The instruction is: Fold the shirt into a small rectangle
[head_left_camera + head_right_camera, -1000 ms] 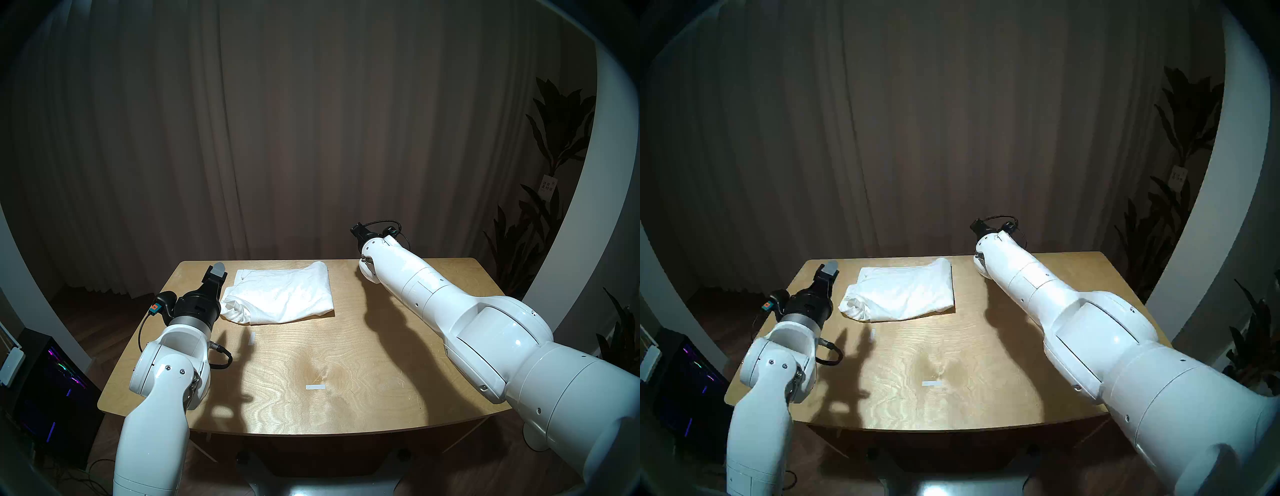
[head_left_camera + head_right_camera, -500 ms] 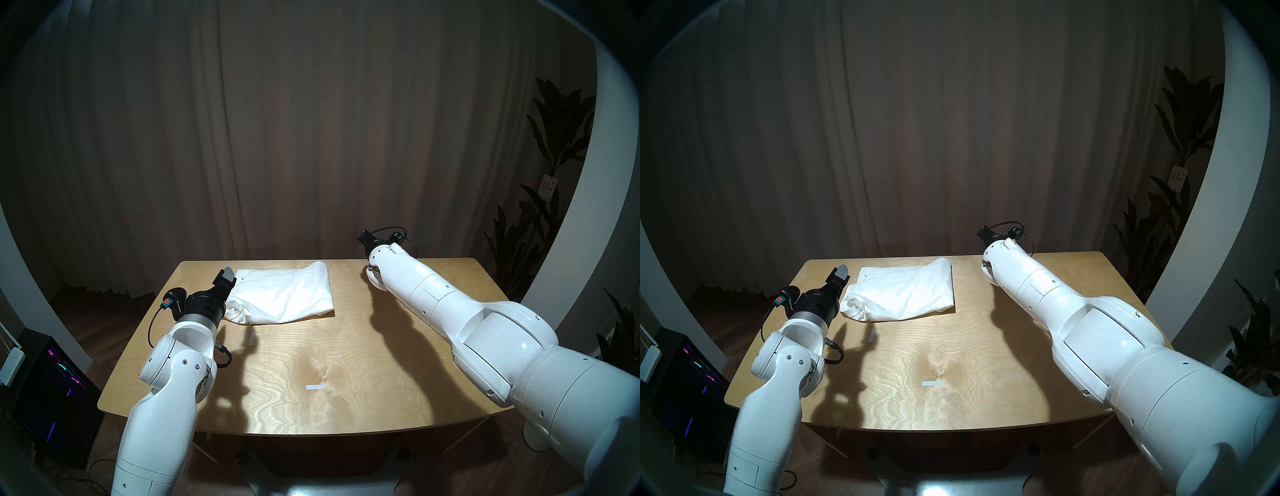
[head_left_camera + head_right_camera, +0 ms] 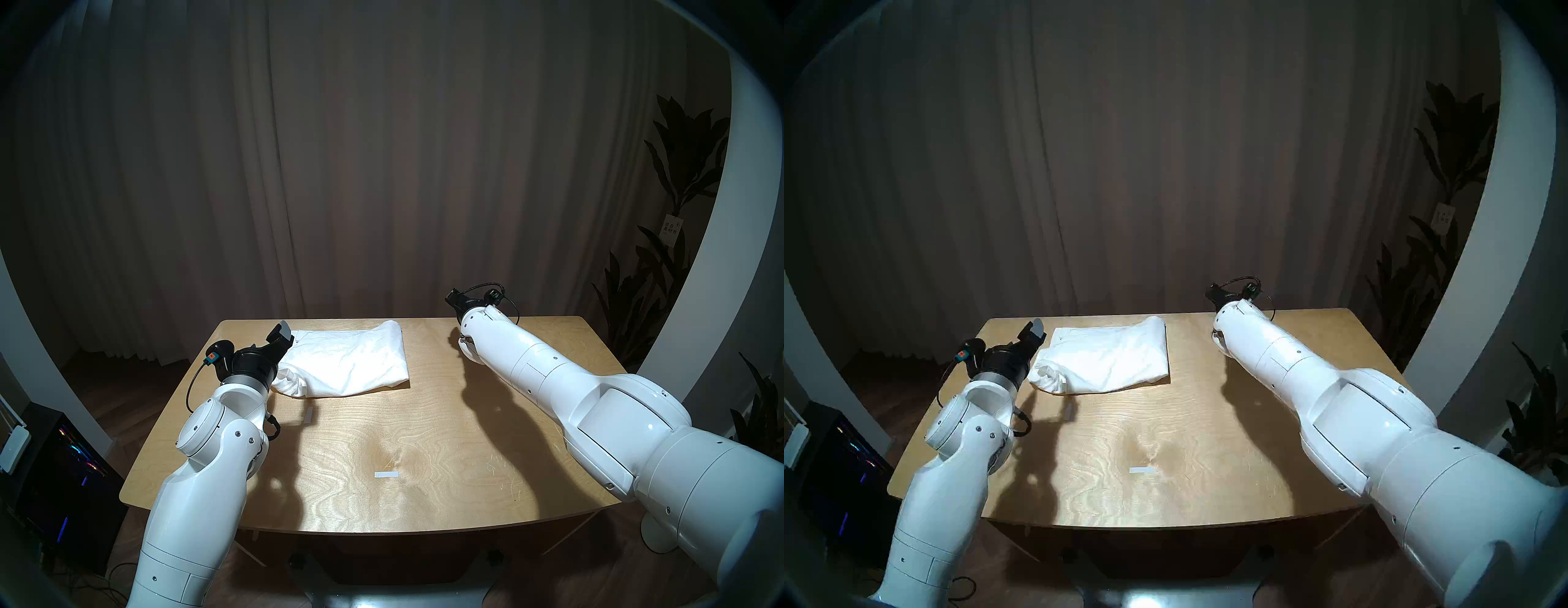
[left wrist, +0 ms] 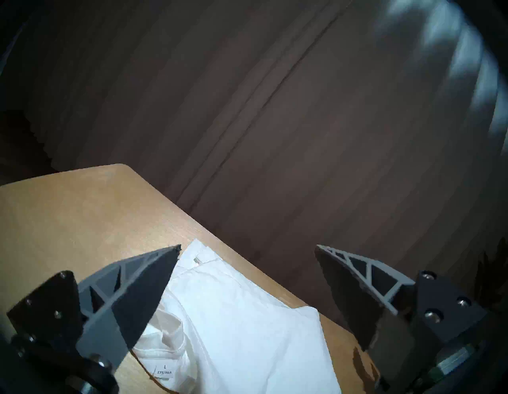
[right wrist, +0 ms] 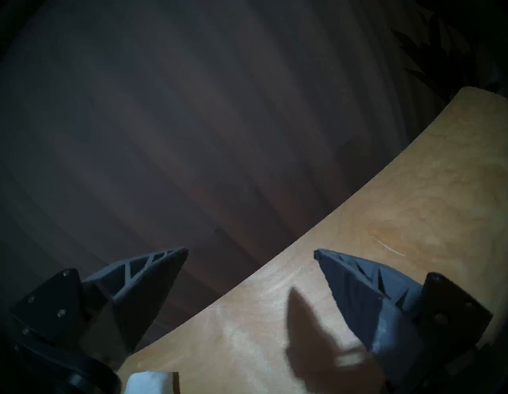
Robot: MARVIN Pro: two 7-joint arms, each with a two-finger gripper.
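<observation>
The white shirt (image 3: pixel 348 365) lies folded into a rough rectangle at the far left-middle of the wooden table (image 3: pixel 424 424), with its bunched neckline at the near-left corner (image 3: pixel 290 382). It also shows in the head right view (image 3: pixel 1106 361). My left gripper (image 3: pixel 283 333) hovers at the shirt's far-left corner. In the left wrist view it is open (image 4: pixel 247 246), with the shirt (image 4: pixel 242 330) and its size label (image 4: pixel 164 370) below the fingers. My right gripper (image 5: pixel 251 250) is open and empty over the table's far edge, to the right of the shirt.
Two small white tape strips lie on the table, one near the front middle (image 3: pixel 386 474) and one just in front of the shirt (image 3: pixel 309 415). A dark curtain hangs behind the table. Plants (image 3: pixel 679 254) stand at the right, and a lit computer case (image 3: pixel 63 467) at the left.
My left gripper has swung right and turned, from beside the shirt to its far-left corner. My right arm has drifted right, away from the shirt. The shirt has not moved.
</observation>
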